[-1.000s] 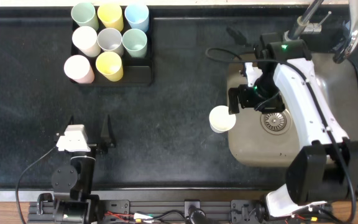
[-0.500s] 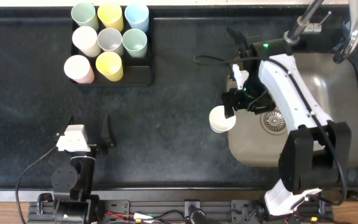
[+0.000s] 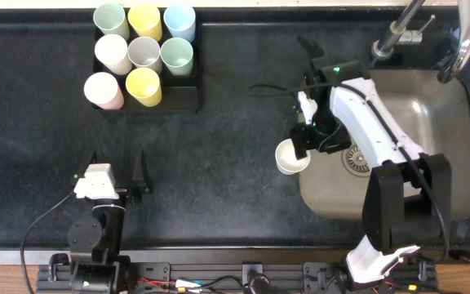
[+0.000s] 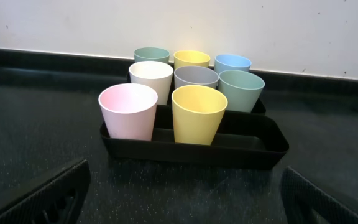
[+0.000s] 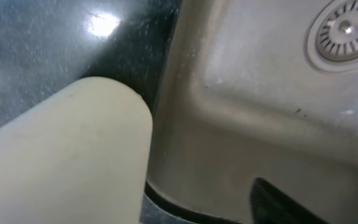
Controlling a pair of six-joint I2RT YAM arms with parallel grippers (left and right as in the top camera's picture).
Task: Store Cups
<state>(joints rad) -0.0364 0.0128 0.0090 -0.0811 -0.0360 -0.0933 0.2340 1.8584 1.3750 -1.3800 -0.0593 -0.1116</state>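
Observation:
A cream cup (image 3: 289, 157) hangs at the left rim of the steel sink (image 3: 431, 175), and my right gripper (image 3: 299, 147) is closing on its rim. In the right wrist view the cream cup (image 5: 64, 158) looms close, with the sink's drain (image 5: 347, 28) beyond it. The black tray (image 3: 184, 98) at the back left holds several pastel cups, among them a pink cup (image 3: 103, 90) and a yellow cup (image 3: 143, 84); its front right slot is bare. My left gripper (image 3: 117, 166) stands open low at the near left, facing the tray (image 4: 247, 152) from a distance.
A faucet (image 3: 398, 28) rises at the sink's back edge. The dark countertop (image 3: 219, 163) stretches between the tray and the sink. A black cable (image 3: 272, 86) loops off the right arm just left of the sink.
The right arm's wrist has come down and shifted slightly left. The cream cup has stayed at the sink's left rim. The left arm has not moved.

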